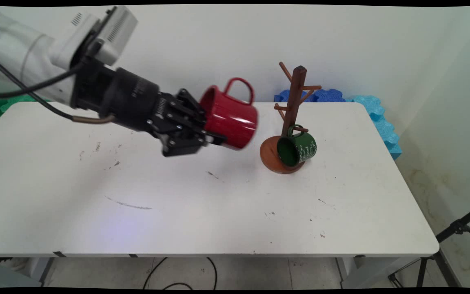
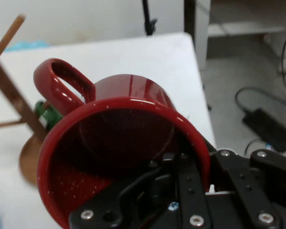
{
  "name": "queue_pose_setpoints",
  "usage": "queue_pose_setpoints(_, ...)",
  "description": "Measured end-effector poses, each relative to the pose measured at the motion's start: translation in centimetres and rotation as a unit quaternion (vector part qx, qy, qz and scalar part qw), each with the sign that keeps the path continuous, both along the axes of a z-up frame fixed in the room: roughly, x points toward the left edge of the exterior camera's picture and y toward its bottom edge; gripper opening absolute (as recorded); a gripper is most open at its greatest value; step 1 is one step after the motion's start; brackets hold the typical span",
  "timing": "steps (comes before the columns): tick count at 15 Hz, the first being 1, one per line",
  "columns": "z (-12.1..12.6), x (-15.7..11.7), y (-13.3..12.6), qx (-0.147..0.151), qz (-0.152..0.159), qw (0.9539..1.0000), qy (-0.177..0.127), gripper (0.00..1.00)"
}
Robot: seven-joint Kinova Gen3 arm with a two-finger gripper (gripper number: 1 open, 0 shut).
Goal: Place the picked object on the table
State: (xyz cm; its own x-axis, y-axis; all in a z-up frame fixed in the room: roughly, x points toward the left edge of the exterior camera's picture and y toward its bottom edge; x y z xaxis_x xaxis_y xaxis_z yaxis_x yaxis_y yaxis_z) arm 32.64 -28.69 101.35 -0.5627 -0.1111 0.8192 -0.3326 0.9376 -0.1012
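Spreading across most of the scene, the table [image 1: 178,212] bore a few dark scuffs. Above its far middle, the gripper [image 1: 212,136] was clamped on the rim of a red mug [image 1: 231,116], one finger inside and one outside the wall; the mug lay on its side in the air, its mouth toward the gripper and its handle up. Just right of it stood a wooden rack [image 1: 294,102] on a round base, pegs branching from its post. A green mug [image 1: 298,149] hung by its handle from a low peg, mouth turned to the near left.
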Motion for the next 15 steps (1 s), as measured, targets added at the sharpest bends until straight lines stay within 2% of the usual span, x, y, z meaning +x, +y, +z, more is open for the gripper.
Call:
queue_pose_setpoints(4,0.6,2.8,-0.6,-0.004,0.004,0.9984,-0.056,0.00)
queue_pose_setpoints(7,0.5,4.4,-1.2,-0.007,0.006,0.9945,-0.104,0.00)
queue_pose_setpoints(10,-0.1,5.7,-2.4,-0.017,0.007,0.9855,-0.169,0.00)
queue_pose_setpoints(12,-0.7,6.1,-3.6,-0.030,-0.001,0.9760,-0.216,0.00)
queue_pose_setpoints(15,-1.5,6.3,-5.3,-0.042,-0.008,0.9631,-0.266,0.00)
